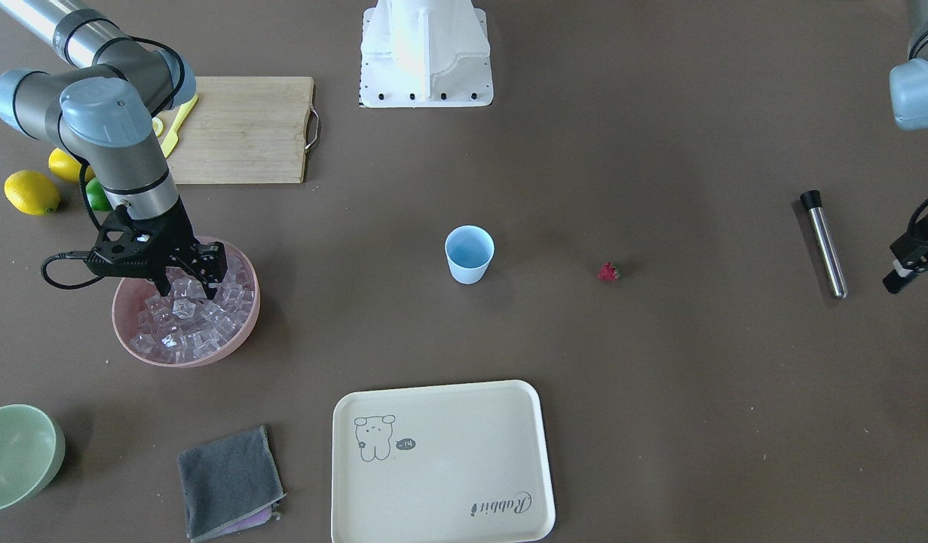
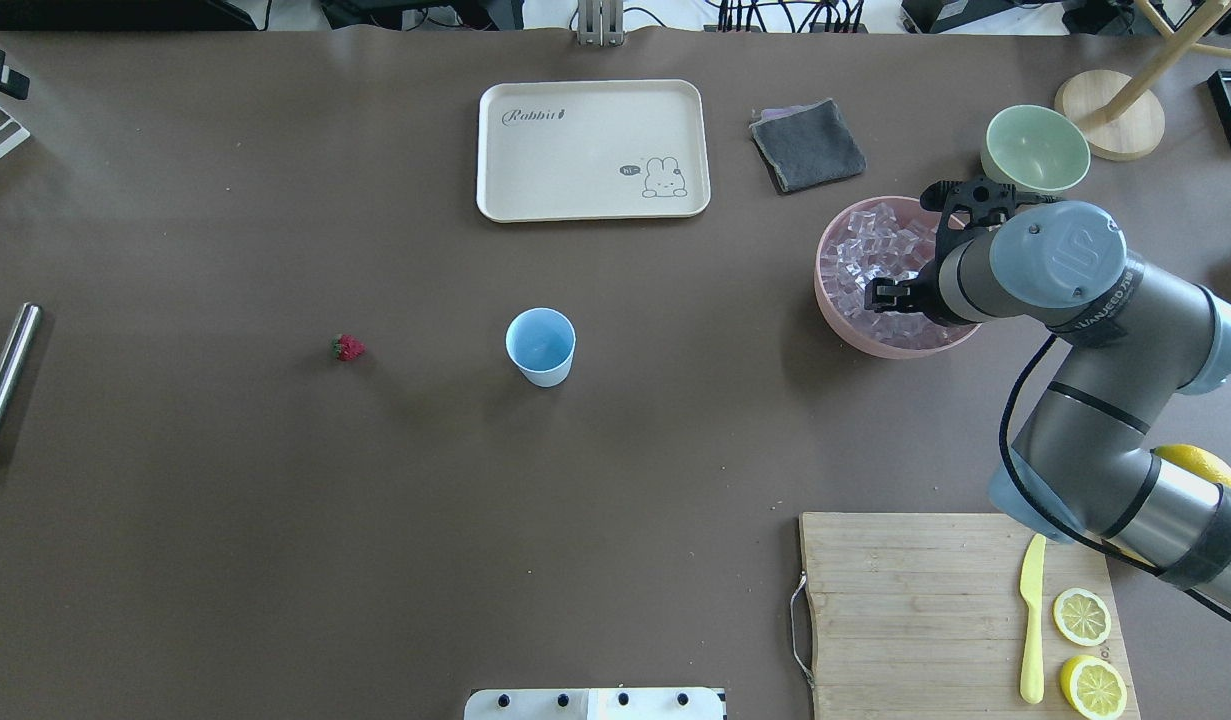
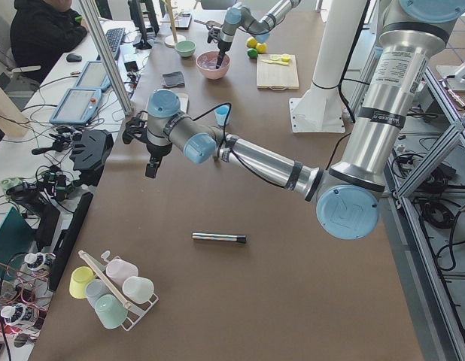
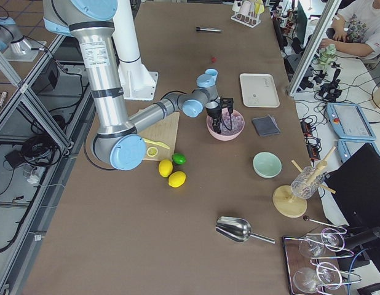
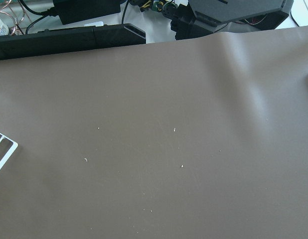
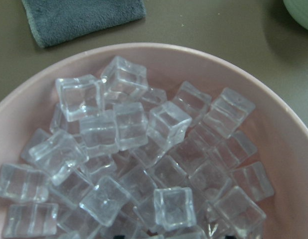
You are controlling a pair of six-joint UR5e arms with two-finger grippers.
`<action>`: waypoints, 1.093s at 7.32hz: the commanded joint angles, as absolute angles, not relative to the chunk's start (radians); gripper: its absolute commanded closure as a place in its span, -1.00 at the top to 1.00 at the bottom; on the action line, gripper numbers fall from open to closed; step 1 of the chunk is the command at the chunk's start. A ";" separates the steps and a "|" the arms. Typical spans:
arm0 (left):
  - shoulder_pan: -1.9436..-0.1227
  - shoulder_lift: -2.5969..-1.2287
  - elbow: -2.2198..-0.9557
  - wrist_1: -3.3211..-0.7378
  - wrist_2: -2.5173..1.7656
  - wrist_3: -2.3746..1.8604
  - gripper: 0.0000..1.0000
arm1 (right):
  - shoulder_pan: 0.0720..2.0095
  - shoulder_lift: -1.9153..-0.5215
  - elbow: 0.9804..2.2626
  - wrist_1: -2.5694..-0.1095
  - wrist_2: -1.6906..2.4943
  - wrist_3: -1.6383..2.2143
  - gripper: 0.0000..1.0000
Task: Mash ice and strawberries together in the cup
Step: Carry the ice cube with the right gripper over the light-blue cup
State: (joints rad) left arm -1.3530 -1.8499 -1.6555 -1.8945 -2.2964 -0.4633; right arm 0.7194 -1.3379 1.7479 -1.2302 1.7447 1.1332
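Observation:
The light-blue cup [image 1: 469, 254] stands upright and empty mid-table; it also shows in the overhead view [image 2: 541, 347]. The small red strawberry [image 1: 608, 271] lies alone on the table beside it, apart from the cup. The ice [image 1: 185, 324] fills a pink bowl [image 1: 254, 302]. My right gripper [image 1: 186, 288] is open, its fingertips down among the top cubes. The right wrist view shows the cubes [image 6: 119, 129] close up. My left gripper [image 1: 902, 275] hangs at the table's far end over bare table; its jaws are not clear.
A metal muddler [image 1: 825, 243] lies near the left gripper. A cream tray [image 1: 441, 460], grey cloth [image 1: 230, 483] and pale green bowl [image 1: 15, 456] sit on the operators' side. A cutting board [image 1: 241, 128], lemons [image 1: 32, 192] and lime [image 1: 96, 196] are behind the pink bowl.

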 commanded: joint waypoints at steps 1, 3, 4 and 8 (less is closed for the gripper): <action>-1.353 -1.850 -1.655 -1.894 -2.296 -0.463 0.96 | 0.722 -1.338 1.752 -1.230 1.749 1.132 0.04; -1.353 -1.848 -1.658 -1.894 -2.298 -0.463 0.96 | 0.732 -1.338 1.779 -1.235 1.756 1.132 -0.34; -1.353 -1.848 -1.655 -1.894 -2.298 -0.463 0.96 | 0.735 -1.338 1.781 -1.233 1.758 1.132 -0.52; -1.353 -1.848 -1.660 -1.894 -2.298 -0.465 0.96 | 0.781 -1.271 1.851 -1.349 1.825 1.150 -1.00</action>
